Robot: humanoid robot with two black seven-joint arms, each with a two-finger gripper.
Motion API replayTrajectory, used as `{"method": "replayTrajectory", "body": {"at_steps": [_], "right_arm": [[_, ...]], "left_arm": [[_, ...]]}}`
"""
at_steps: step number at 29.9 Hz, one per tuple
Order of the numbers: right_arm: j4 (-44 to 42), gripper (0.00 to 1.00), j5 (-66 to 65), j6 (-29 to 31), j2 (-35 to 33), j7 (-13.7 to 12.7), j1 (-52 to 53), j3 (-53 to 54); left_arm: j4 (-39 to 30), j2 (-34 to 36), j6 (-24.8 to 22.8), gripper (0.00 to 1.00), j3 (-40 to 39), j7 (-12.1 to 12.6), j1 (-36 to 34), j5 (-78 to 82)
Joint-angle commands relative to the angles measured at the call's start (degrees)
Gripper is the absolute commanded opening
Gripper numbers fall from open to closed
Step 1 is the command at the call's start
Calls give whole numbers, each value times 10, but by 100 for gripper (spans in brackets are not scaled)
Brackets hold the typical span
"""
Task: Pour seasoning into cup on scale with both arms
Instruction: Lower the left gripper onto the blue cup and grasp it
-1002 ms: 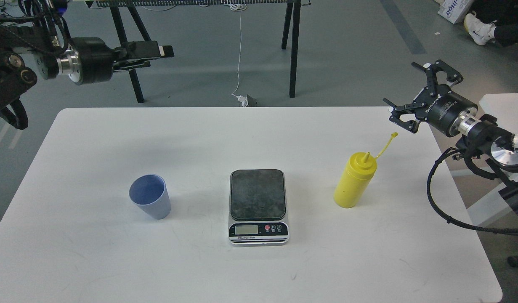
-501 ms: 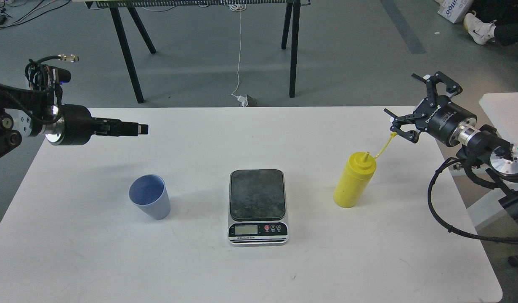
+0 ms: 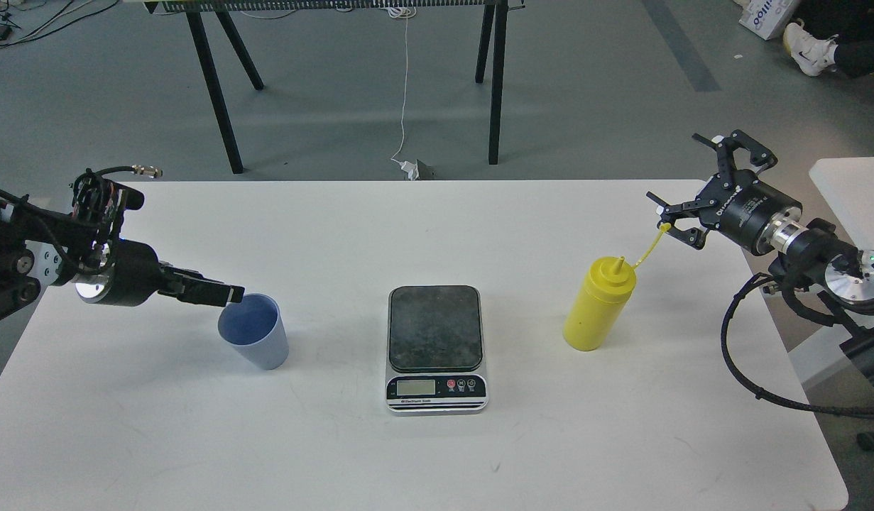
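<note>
The yellow seasoning bottle (image 3: 598,306) stands upright on the white table (image 3: 437,461), right of the scale (image 3: 435,348); its cap (image 3: 664,227) dangles on a thin tether up to the right. The light-blue cup (image 3: 253,331) stands on the table left of the scale, and the weighing plate is bare. My left gripper (image 3: 227,292) is low at the cup's upper left rim, seen edge-on as one dark bar, so I cannot tell its fingers apart. My right gripper (image 3: 676,172) is open and empty, up and to the right of the bottle, its lower finger close to the cap.
A black-legged trestle table (image 3: 493,78) stands on the grey floor beyond the table's far edge, with a white cable and plug (image 3: 411,167) hanging near it. A second white surface (image 3: 855,184) lies at the right behind my right arm.
My left arm has swung down from high above the far left to the cup's rim. My right gripper has dropped slightly toward the bottle's tethered cap. Cup, scale and bottle have not moved.
</note>
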Motion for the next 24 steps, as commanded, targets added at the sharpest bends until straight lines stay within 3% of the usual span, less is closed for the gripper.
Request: {"method": "replayTrajectory", "body": {"at_steps": [1, 15, 24], "right_arm": [[0, 100, 0, 0, 1, 0, -3, 0], [0, 100, 0, 0, 4, 1, -3, 0], [0, 100, 1, 0, 1, 1, -6, 0]], "left_arm": [[-2, -1, 0, 100, 3, 0, 7, 1], [3, -24, 0, 98, 3, 0, 22, 2], [6, -44, 0, 82, 7, 0, 48, 17]]}}
